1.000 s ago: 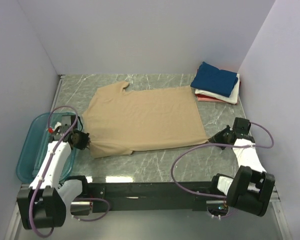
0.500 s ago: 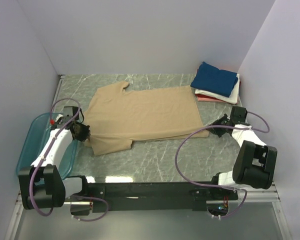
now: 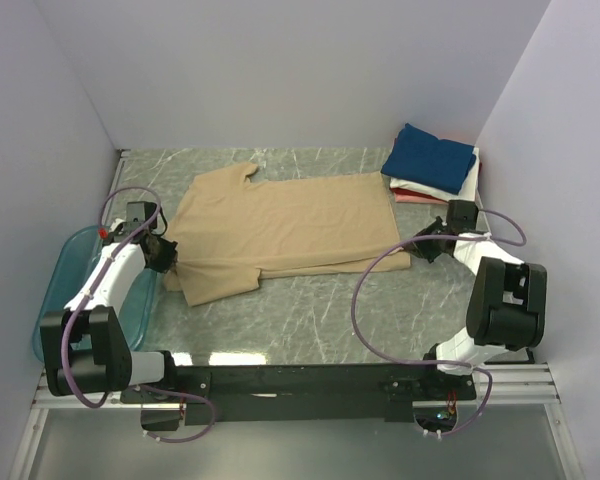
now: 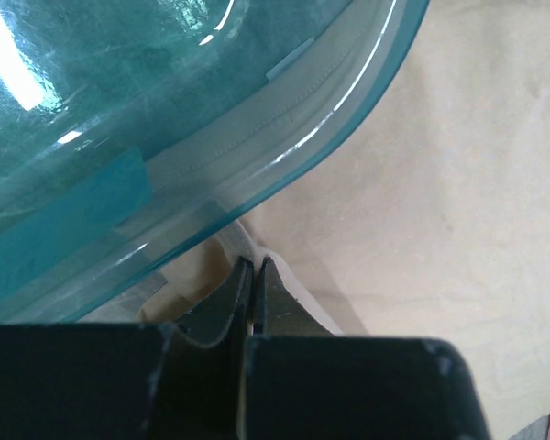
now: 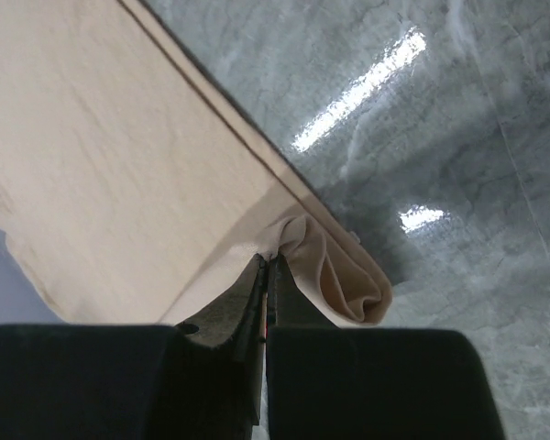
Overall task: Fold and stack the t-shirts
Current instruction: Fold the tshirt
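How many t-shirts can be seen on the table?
4: a tan t-shirt spread mid-table; navy, white and pinkish red folded ones stacked at the far right. More may lie hidden between them.

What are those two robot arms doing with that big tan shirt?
They are folding a tan t-shirt that lies spread on the table. The left pincer is shut on the shirt's near left corner, beside the teal tub. The right pincer is shut on the near right corner. Navy, white and pinkish folded shirts already sit stacked in the far right corner.
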### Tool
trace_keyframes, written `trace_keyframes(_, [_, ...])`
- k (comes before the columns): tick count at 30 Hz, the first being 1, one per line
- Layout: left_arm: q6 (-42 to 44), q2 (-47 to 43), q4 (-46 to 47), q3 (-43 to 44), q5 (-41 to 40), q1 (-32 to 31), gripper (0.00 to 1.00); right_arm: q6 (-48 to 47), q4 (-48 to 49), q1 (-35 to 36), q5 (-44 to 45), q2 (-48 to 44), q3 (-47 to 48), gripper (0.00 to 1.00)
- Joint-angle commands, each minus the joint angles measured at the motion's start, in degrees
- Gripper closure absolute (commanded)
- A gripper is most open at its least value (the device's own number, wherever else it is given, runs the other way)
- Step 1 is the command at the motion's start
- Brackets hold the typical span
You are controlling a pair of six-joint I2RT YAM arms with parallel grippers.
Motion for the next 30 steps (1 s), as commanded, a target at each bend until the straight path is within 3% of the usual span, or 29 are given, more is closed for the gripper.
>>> trace_keyframes(1, [1.08,0.25,1.88,2.00,-2.17,0.56,0.99,-1.72,2.08,0.70,1.34,1.60,3.99,1.00])
trace_keyframes(17, [1.88,3.24,2.77,3.59,-3.22,0.65,0.99,-4.54,2.16,3.69,-0.94,8.63,10.23,1.00])
trace_keyframes(21, [2.58,3.50,3.55,3.32,-2.78,1.09,0.97,-5.16,2.16,3.95,-1.03,9.07,10.76,0.90])
trace_keyframes(25, [3.98,3.24,4.52,3.32,-1.99,1.53,0.82,-5.95,1.37,4.04,-1.29,8.37,11.47,0.73])
trace_keyframes(27, [5.64,2.63,5.92,3.32,-1.29,1.62,0.64,-6.30,1.02,4.21,-0.86,6.62,11.38,0.58])
trace_keyframes(30, [7.15,1.31,7.16,3.15,0.20,1.71,0.37,-7.44,-1.00,5.79,2.38,3.29,11.11,0.48])
